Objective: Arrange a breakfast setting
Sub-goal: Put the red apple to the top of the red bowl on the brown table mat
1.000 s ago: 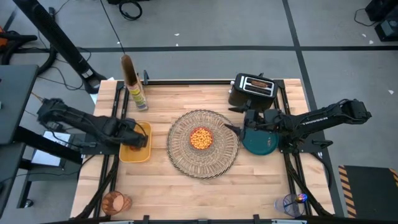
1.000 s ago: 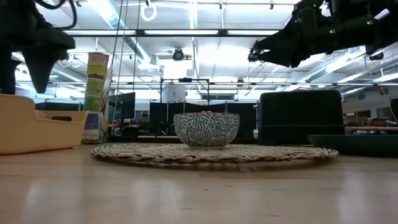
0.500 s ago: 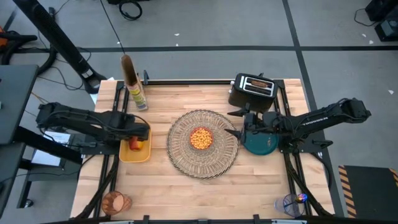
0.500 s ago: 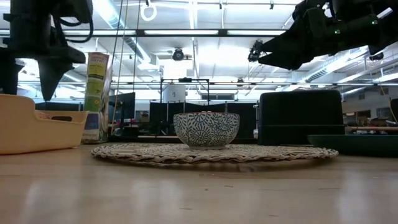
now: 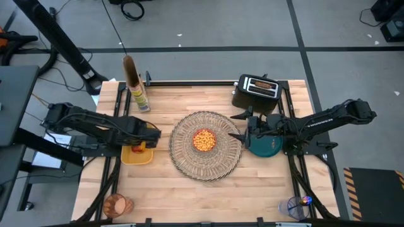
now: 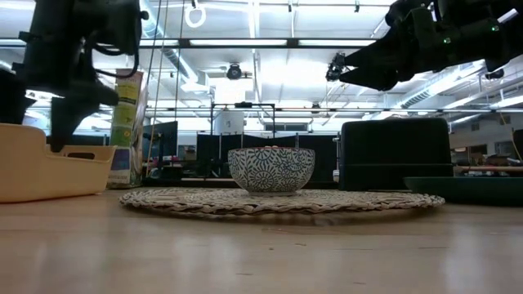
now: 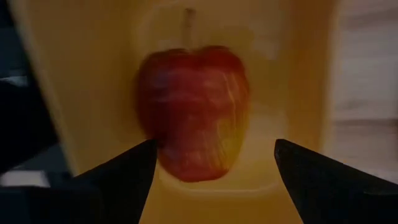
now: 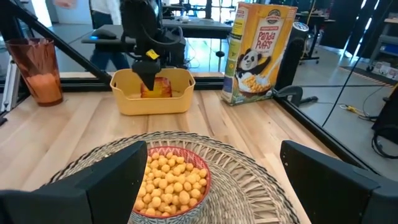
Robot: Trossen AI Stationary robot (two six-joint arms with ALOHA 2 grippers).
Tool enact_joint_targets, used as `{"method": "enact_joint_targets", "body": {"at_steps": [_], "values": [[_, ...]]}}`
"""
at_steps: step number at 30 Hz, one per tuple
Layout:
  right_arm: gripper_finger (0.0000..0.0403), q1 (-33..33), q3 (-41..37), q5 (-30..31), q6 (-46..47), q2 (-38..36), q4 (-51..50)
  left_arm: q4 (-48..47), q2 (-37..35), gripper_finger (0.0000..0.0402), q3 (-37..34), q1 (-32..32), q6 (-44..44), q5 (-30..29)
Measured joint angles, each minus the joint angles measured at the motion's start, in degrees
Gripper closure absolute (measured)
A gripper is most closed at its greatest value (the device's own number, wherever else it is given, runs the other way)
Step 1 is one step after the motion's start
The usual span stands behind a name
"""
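Observation:
A red apple [image 7: 193,112] lies on the floor of a yellow bin [image 5: 128,156] at the table's left. My left gripper [image 7: 211,171] hangs open over it, pointing down, one finger on either side and clear of it. The round straw placemat [image 5: 189,161] lies mid-table with a bowl [image 5: 203,140] of cereal balls standing on it. My right gripper [image 5: 235,125] is open and level above the mat's right edge. The teal plate [image 5: 268,148] lies on the table under the right arm. The orange cup [image 5: 117,205] stands at the near left corner.
A black toaster [image 5: 255,91] with something brown in its slot stands at the far right. A cereal box [image 5: 137,94] stands at the far left, behind the bin. A clear cup holding something blue [image 5: 297,205] is at the near right corner.
My left gripper has come down a little over the apple, with its fingers still apart. The apple and the bin have kept still.

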Motion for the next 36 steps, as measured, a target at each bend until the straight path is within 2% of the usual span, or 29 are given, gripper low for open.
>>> {"method": "enact_joint_targets", "body": {"at_steps": [7, 18, 22, 31, 36], "values": [[0.0025, 0.0, 0.0, -0.3, -1.0, 0.0, 0.1, 7.1, 0.0, 0.0067, 0.1, 0.0, 3.1, -1.2], [0.0025, 0.0, 0.0, -0.4, -1.2, 0.0, 0.3, 1.4, -1.3, 0.0067, 0.4, -0.8, 1.8, -1.3], [0.0025, 0.0, 0.0, -0.5, -0.8, 0.0, 0.2, 3.5, -1.3, 0.0067, 0.3, -0.3, 3.0, -1.2], [0.0025, 0.0, 0.0, -2.0, -0.2, 0.0, -0.4, 13.1, -1.3, 0.0067, -7.5, 4.9, 6.7, -0.4], [0.0025, 0.0, 0.0, -2.0, -0.3, 0.0, -0.5, 17.6, -1.3, 0.0067, -9.3, 7.4, 9.7, -0.4]]}}
